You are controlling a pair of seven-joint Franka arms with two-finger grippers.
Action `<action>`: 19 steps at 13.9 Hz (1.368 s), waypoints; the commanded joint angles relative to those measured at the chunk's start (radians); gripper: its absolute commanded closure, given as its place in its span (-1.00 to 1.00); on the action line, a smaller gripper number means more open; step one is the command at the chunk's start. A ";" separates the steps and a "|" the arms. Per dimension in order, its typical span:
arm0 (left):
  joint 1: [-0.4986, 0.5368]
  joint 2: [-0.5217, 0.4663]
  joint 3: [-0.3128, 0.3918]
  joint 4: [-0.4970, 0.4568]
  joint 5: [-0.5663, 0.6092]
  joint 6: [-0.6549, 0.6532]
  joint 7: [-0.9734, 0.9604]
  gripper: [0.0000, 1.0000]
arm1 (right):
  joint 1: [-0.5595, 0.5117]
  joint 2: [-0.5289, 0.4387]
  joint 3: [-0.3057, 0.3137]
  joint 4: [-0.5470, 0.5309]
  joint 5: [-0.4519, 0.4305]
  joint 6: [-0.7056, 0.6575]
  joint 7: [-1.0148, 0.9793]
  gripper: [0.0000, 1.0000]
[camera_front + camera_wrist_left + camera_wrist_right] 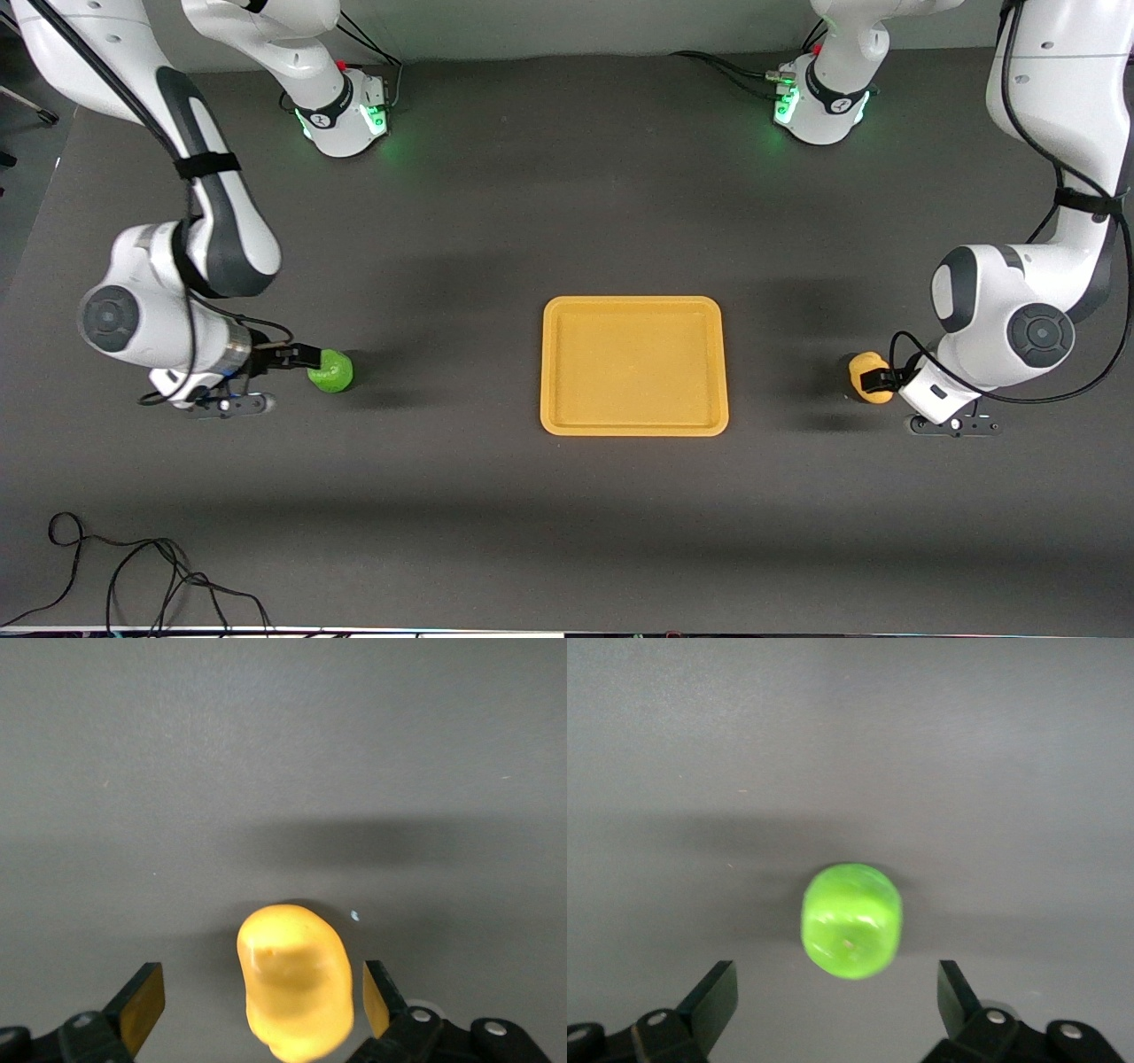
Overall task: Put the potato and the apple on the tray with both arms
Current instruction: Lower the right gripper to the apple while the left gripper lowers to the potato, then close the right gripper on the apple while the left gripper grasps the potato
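The orange-yellow tray (633, 304) lies flat at the table's middle with nothing on it. The green apple (331, 370) sits on the table toward the right arm's end. My right gripper (299, 357) is above it and open. In the right wrist view the apple (851, 920) lies just past the gripper (835, 995), not between the fingers. The yellow-orange potato (867, 376) sits on the table toward the left arm's end. My left gripper (882, 381) is open above it. In the left wrist view the potato (295, 983) appears between the fingertips (142, 1005) with gaps on both sides.
Dark grey table (532, 221) all round. A loose black cable (133, 576) lies at the table's near edge toward the right arm's end. The arm bases (345, 111) glow green along the table edge farthest from the front camera.
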 commanded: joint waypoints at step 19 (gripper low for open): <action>-0.161 -0.212 -0.020 0.051 -0.033 -0.352 -0.163 0.41 | 0.020 0.148 -0.018 -0.020 -0.019 0.132 0.106 0.08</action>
